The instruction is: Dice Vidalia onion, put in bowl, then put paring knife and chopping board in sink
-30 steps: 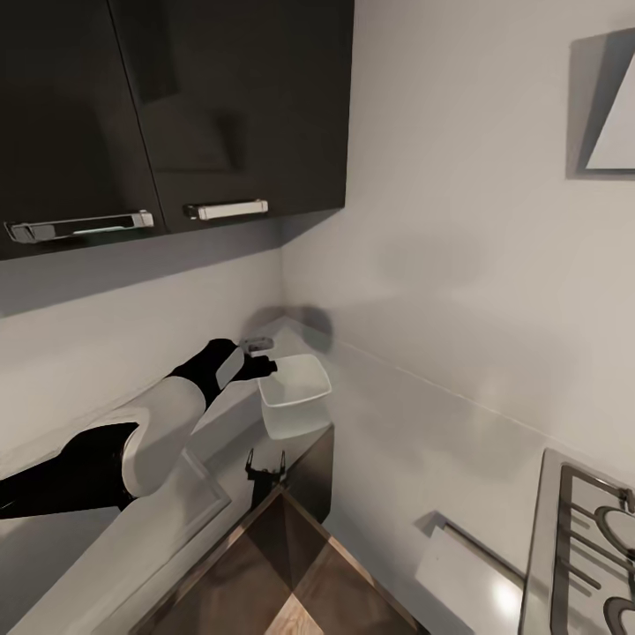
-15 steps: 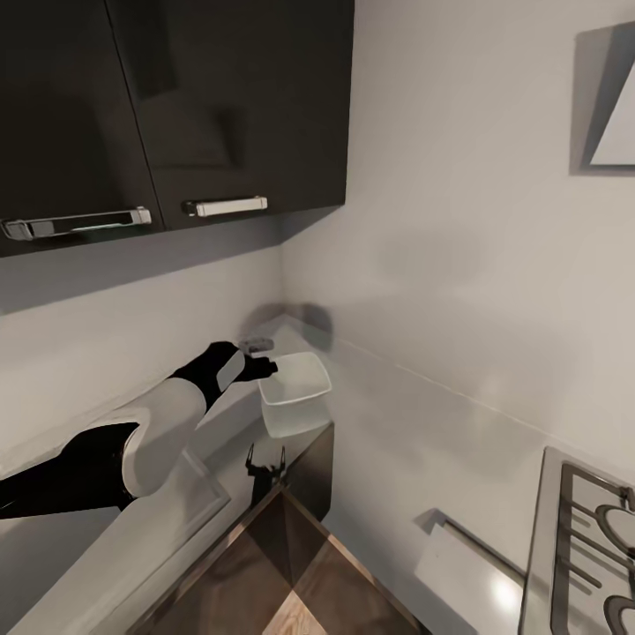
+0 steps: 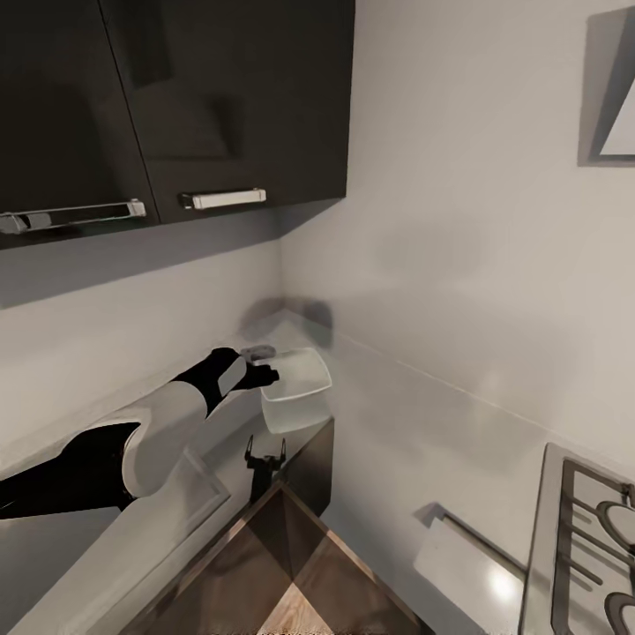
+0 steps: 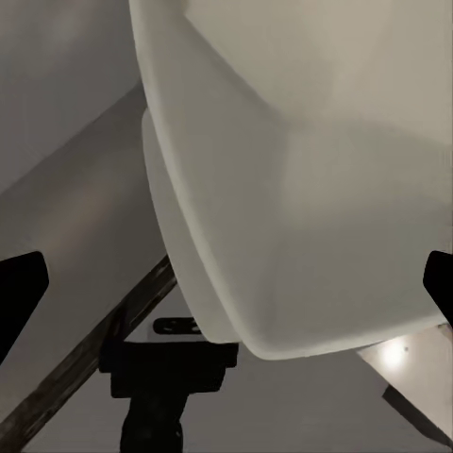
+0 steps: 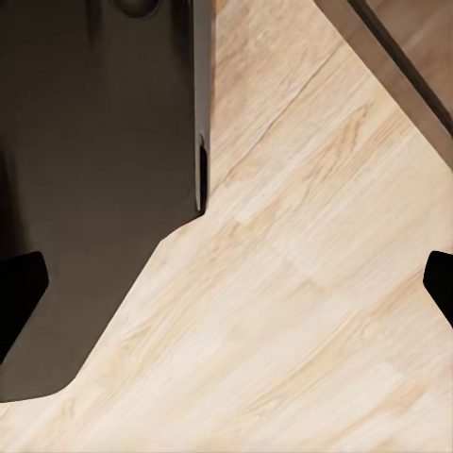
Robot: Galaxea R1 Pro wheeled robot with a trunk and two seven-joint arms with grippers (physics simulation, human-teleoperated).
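The white bowl (image 3: 297, 391) sits at the far end of the grey countertop (image 3: 220, 422), over the dark cabinet end. My left arm reaches along the counter, and my left gripper (image 3: 262, 376) is at the bowl's near rim. In the left wrist view the bowl (image 4: 283, 189) looms close between the spread fingertips (image 4: 19, 293), so that gripper is open. My right gripper (image 3: 265, 451) hangs open below the counter's end, over the wooden floor (image 5: 302, 283). The onion and paring knife are out of view; the chopping board lies beside the hob. My arm hides most of the counter, so I cannot make out the sink.
Dark wall cabinets (image 3: 176, 97) with metal handles hang above the counter. A small grey object (image 3: 257, 352) lies just behind the bowl. A flat rimmed grey panel (image 3: 201, 489) lies beside my forearm. A hob (image 3: 586, 547) is at lower right, with a hood (image 3: 617, 106) above it.
The head camera has tilted slightly, shifting the whole picture. My left gripper has edged a little closer to the bowl's rim. The bowl has stayed in place.
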